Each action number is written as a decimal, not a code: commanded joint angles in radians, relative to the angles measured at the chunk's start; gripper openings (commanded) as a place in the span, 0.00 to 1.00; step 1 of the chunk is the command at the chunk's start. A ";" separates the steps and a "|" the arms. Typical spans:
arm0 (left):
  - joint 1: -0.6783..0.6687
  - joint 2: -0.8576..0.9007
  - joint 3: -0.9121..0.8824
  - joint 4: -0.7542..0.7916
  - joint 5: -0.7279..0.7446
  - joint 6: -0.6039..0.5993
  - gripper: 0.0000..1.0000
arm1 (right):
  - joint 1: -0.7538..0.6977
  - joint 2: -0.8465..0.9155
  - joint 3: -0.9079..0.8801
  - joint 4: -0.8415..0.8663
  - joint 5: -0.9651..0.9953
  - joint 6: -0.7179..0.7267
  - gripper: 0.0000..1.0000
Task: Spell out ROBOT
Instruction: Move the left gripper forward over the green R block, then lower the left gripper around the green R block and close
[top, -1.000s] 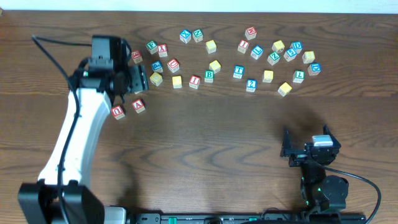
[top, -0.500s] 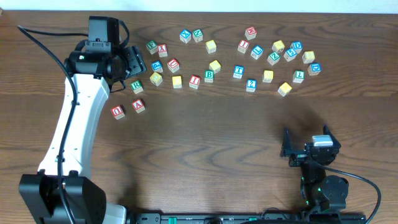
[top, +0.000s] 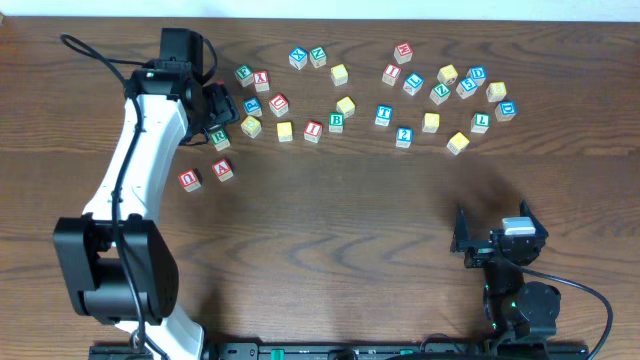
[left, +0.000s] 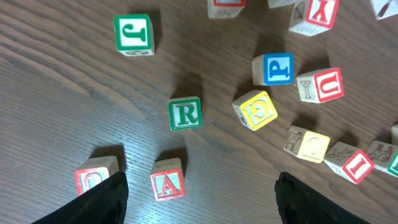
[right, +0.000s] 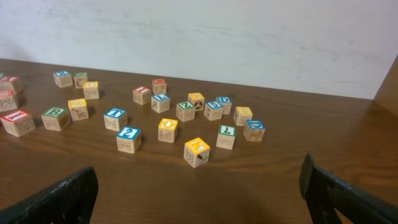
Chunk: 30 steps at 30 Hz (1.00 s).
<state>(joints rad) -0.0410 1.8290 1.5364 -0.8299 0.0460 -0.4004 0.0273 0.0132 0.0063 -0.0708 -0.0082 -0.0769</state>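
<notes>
The green R block (top: 219, 138) stands alone on the table, just behind the red A block (top: 223, 170) and another red block (top: 190, 179). In the left wrist view the R block (left: 185, 114) lies ahead of my open, empty left gripper (left: 202, 205), with the A block (left: 167, 185) between the fingertips. From overhead the left gripper (top: 222, 103) hovers just beyond the R block. A green B block (top: 337, 122) and a blue T block (top: 384, 115) sit in the scattered row. My right gripper (top: 495, 240) is open and empty at the near right, as the right wrist view (right: 199, 199) also shows.
Several letter blocks are strewn across the far half of the table, from a green block (top: 243, 73) on the left to a blue block (top: 506, 109) on the right. A yellow block (right: 196, 151) lies nearest the right gripper. The table's far edge meets a white wall.
The left gripper was over the R block a second ago. It has since come down a little and drawn back toward the far edge, leaving the R block uncovered on the table. The right arm has not moved.
</notes>
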 joint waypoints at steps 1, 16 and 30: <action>0.005 0.016 0.033 0.001 -0.002 -0.009 0.75 | -0.007 -0.001 -0.001 -0.005 -0.006 0.012 0.99; 0.008 0.062 0.033 0.027 -0.014 -0.009 0.75 | -0.007 -0.001 -0.001 -0.005 -0.006 0.012 0.99; 0.013 0.104 0.033 0.026 -0.051 -0.009 0.75 | -0.007 -0.001 -0.001 -0.005 -0.006 0.012 0.99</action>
<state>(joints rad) -0.0338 1.8908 1.5391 -0.8040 0.0154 -0.4004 0.0273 0.0132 0.0063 -0.0708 -0.0082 -0.0769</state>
